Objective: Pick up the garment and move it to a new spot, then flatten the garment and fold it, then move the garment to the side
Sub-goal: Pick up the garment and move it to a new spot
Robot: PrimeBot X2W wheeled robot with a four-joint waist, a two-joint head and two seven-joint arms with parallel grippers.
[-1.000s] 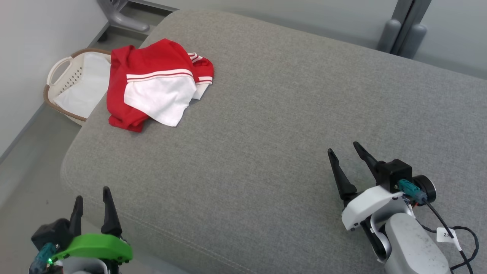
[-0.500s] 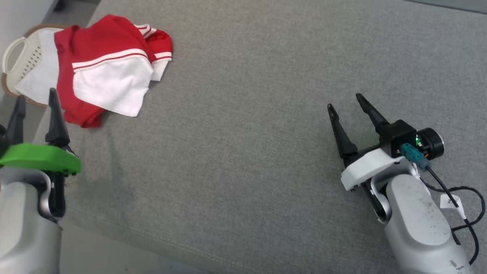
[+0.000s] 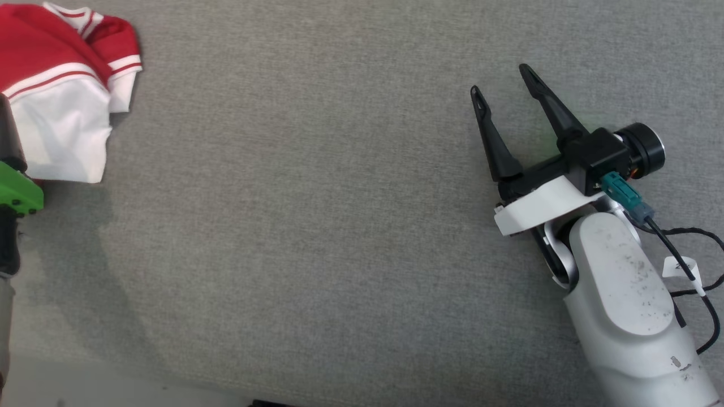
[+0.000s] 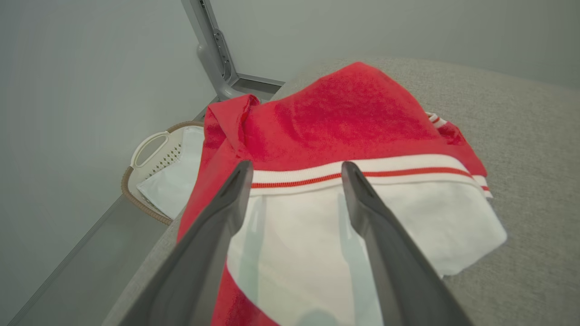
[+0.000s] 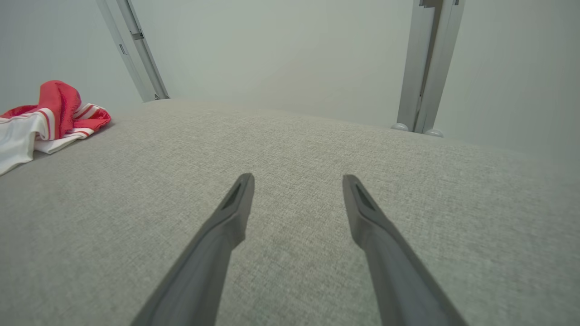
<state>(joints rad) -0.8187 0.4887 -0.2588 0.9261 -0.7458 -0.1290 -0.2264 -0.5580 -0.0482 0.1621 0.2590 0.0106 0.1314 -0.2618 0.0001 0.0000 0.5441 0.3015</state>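
In the head view, the garment point(image 3: 62, 96), a red and white top all bunched up, lies on the grey cushion point(image 3: 317, 237) at the far left edge. The right gripper point(image 3: 499, 79) is on the other side, well apart from it. Its two fingers are spread wide and hold nothing, and they point over bare cushion. The green bracket point(image 3: 20, 195) of the left arm sits just beside the white part of the garment. In the left wrist view, the left gripper point(image 4: 295, 166) looks right at the garment. Its fingers are wide open too, with nothing pinched, and the white part and the stripe show in the gap. The stripe runs side to side, across the fingers, and the red part is heaped up behind it. I cannot tell if the fingertips touch the cloth. A basket point(image 4: 154, 158) sits on the floor past the cushion's edge. In the right wrist view, the garment is small and far off to the left, and the open fingers have only cushion in front of them. So I think the left gripper is much nearer and should be the one to push ahead and pinch the cloth.
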